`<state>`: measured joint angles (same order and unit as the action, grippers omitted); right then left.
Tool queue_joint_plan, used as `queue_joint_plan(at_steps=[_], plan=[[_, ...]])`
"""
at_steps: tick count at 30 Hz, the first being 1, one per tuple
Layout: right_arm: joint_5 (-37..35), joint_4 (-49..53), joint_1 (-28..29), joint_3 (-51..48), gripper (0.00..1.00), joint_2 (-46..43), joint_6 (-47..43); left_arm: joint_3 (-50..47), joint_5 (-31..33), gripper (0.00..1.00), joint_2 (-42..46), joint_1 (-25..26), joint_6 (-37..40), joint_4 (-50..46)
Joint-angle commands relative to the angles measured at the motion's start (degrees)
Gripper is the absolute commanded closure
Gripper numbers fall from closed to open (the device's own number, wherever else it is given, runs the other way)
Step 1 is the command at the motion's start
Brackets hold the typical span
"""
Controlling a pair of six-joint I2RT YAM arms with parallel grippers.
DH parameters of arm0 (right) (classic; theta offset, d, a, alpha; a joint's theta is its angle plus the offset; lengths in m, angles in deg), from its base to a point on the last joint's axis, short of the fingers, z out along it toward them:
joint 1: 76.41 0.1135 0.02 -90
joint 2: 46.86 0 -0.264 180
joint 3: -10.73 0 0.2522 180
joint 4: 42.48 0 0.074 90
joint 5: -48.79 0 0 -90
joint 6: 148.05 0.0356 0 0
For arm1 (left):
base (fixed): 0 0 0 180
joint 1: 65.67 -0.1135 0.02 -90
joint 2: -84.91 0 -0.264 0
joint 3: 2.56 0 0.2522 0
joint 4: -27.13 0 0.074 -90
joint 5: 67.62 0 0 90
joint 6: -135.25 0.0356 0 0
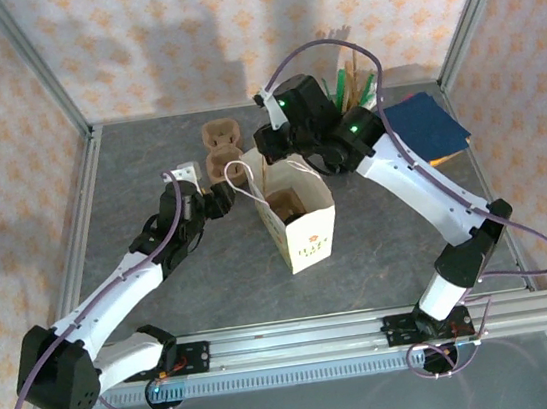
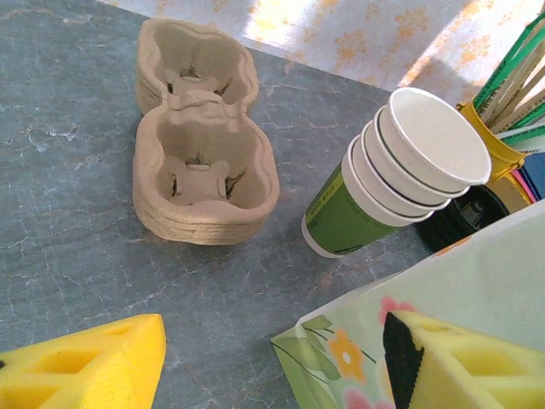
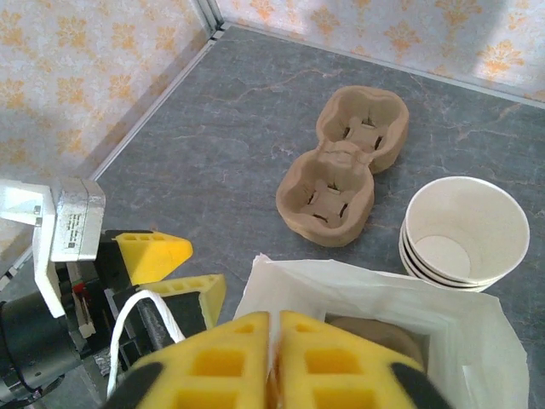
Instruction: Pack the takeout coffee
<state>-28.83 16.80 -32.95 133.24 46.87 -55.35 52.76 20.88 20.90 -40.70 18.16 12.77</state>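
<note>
A flowered paper bag (image 1: 307, 225) stands open mid-table, with a brown cardboard piece (image 3: 383, 334) inside it. The takeout coffee is in the bag, its black lid partly showing. My right gripper (image 3: 274, 322) hangs over the bag's far rim (image 3: 341, 281). Its yellow fingers (image 3: 213, 362) are pressed almost together, with a thin wooden stirrer between them. My left gripper (image 2: 272, 341) stands open at the bag's left side. Nothing lies between its fingers. A white handle loop (image 3: 136, 317) hangs by the left gripper (image 1: 222, 199).
A stack of brown pulp cup carriers (image 1: 221, 151) lies behind the bag. Beside it are nested lidless white-and-green cups (image 2: 400, 166) and black lids (image 2: 467, 217). A yellow holder of stirrers (image 1: 354, 88) and blue napkins (image 1: 426, 124) sit at the back right.
</note>
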Motion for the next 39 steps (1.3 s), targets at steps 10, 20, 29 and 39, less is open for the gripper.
queue_joint_plan(at_steps=[10, 20, 29, 39], plan=[[-2.6, -2.9, 0.1, -2.8, 0.55, -7.6, -1.4, 0.7, -0.8, 0.29, 0.1, -0.6, -0.4, 1.1], [-7.1, -4.4, -0.1, -3.5, 0.43, -11.5, -1.9, 1.3, -0.7, 0.29, 0.2, -0.6, -0.4, 0.5], [-18.2, -12.8, -8.6, -13.6, 0.24, -19.7, 3.3, 2.6, 2.7, 0.28, 2.5, -0.7, -0.1, -2.1], [-17.7, -20.4, -38.3, -28.0, 0.01, -24.6, 11.5, 9.5, 7.4, 0.20, 4.1, -6.6, 0.1, -7.0]])
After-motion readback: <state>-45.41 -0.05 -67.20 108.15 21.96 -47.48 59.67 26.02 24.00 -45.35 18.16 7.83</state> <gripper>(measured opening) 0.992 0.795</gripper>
